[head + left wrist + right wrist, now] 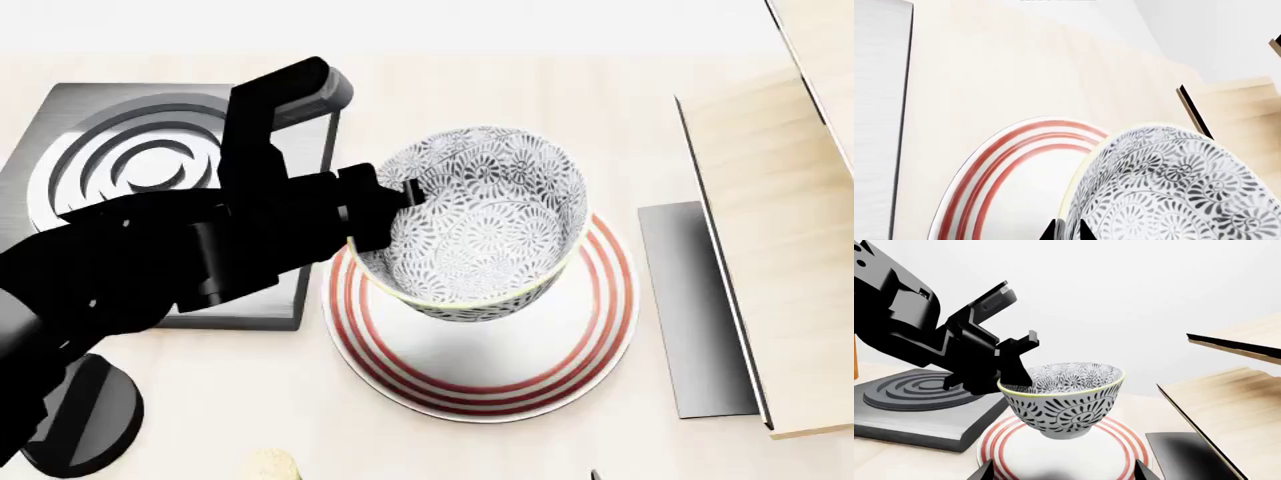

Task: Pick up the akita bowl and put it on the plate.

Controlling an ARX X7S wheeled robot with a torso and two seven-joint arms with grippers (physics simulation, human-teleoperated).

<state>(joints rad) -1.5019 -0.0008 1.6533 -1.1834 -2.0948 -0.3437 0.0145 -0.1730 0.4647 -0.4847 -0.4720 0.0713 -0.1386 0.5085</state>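
I am in the placing step: my left tool [390,212] is holding the bowl [478,222] directly above the plate [561,372], and from the right wrist view the bowl's foot is hanging just clear of the plate's white centre, or barely touching it; I cannot tell which. The bowl is tipping slightly, its mouth leaning toward the tool. The tool is pinching the bowl's near rim, one finger [1026,347] standing up outside the rim edge and the other seemingly inside the wall, so I am reading it as closed on the bowl, not spread. In the left wrist view the bowl's patterned wall is filling the lower part of the frame with the plate's red rings beside it, and only the dark fingertips are showing at the bottom edge. As I judge it, the next move is calling for a short straight descent until the foot is sitting flat inside the rings, levelling the wrist so the bowl is not landing on one edge, then opening and lifting straight up so the inner finger is not dragging the rim. The burner [140,160] is lying on the tabletop [240,400] just beside the plate. My right tool is showing only two dark tips at the bottom of its own camera, near the plate and holding nothing; these appear spread apart.
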